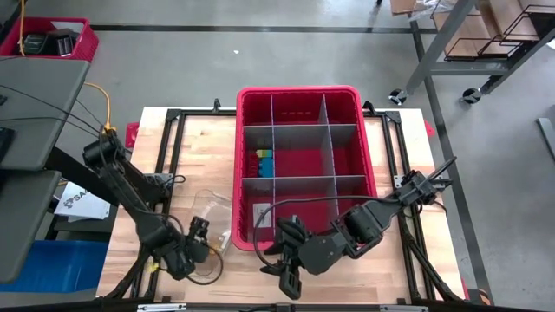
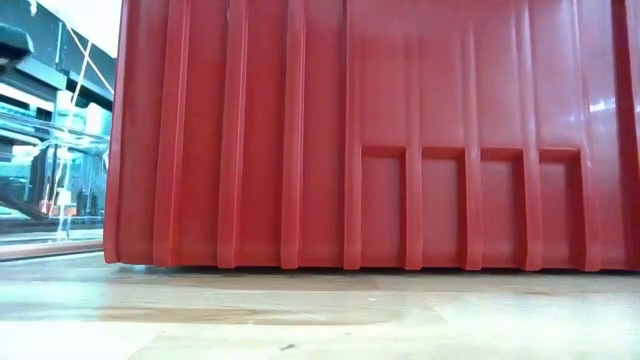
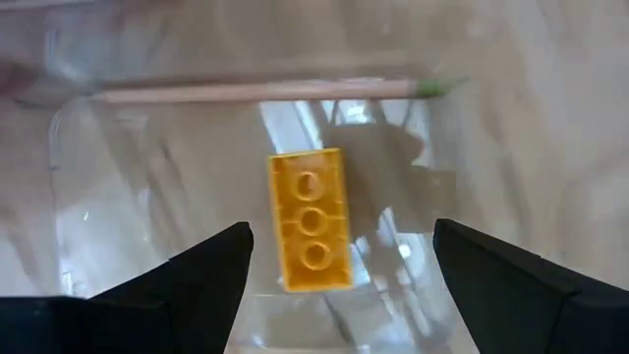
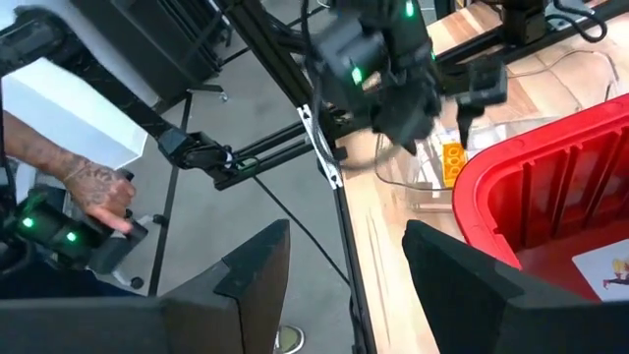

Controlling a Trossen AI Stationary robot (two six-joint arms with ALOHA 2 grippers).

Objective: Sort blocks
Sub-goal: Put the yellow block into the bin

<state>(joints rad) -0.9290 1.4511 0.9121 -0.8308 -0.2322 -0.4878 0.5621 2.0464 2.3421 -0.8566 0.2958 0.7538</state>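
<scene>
One yellow block [image 3: 310, 219] lies flat, hollow underside up, on the floor of a clear plastic container [image 3: 118, 197], directly ahead of my left gripper [image 3: 339, 258] and between its two dark fingers [image 3: 211, 265]. Those fingers are spread wide, one on each side of the block, neither touching it. The container sits on the wooden table [image 1: 186, 156], just beside the near left corner of the big red bin [image 1: 368, 156].

Farther from my left gripper, inside the bin, a few more blocks [image 1: 264, 162] in yellow, green and blue are bunched in one compartment of the middle row, on the side nearest that hand, fenced in by grey dividers [image 1: 299, 152].

My right gripper [image 4: 344, 261] hangs past the bin's near wall, above the table top, fingers parted and holding nothing. Ahead of it I see my own left arm over the container, the yellow block showing through the clear wall. Off to one side of that hand, away from the table, a person's hand [image 4: 98, 192] rests on a dark device.
</scene>
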